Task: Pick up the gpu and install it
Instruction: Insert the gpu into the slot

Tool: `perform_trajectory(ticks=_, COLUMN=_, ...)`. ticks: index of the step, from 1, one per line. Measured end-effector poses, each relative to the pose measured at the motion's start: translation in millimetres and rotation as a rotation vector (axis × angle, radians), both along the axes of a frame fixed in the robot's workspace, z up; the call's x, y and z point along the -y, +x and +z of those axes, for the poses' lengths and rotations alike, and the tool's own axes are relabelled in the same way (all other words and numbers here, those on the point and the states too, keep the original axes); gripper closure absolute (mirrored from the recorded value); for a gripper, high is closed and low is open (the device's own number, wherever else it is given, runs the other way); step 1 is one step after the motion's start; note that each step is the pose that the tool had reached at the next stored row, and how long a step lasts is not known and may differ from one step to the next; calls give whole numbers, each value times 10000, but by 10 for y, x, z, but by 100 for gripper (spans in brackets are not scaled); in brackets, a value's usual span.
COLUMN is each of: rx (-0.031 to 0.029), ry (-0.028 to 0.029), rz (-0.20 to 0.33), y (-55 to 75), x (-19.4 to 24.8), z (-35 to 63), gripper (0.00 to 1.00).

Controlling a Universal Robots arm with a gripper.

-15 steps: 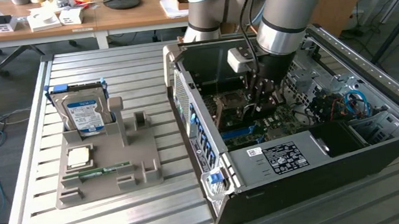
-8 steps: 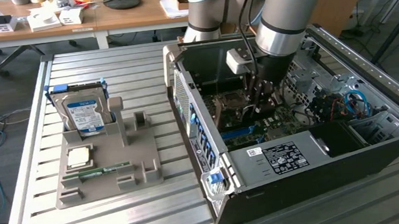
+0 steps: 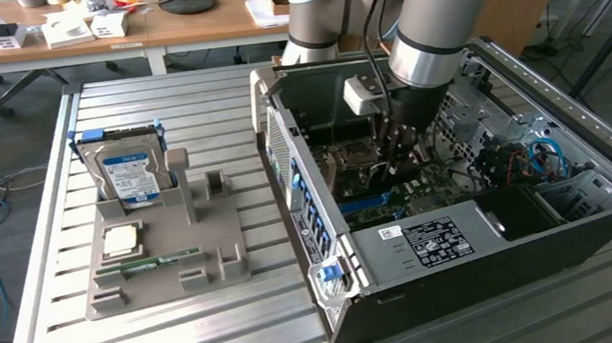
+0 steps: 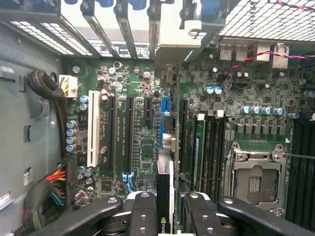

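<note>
I see arm [image 3: 427, 39] reaching straight down into open computer case [image 3: 422, 244], wrist vertical. My gripper [image 4: 165, 209] narrow, clamped on gpu [image 4: 166, 147]. Card edge-on above motherboard [image 4: 142, 147] slots, bracket toward case's rear wall.

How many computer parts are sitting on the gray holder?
3. The hard drive stands upright at the gray holder's far end; the square processor chip lies just in front of it; the green memory stick lies nearer still. Something small might hide behind the hard drive.
</note>
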State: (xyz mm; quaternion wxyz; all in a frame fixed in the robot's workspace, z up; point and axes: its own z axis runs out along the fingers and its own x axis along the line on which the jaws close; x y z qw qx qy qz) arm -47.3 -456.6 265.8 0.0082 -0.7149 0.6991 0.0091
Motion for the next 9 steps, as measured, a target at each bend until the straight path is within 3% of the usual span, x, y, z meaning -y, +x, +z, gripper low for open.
perform_trajectory(ticks=9, rx=-1, ry=-1, rz=0, y=-45, x=1, z=-17, gripper=74)
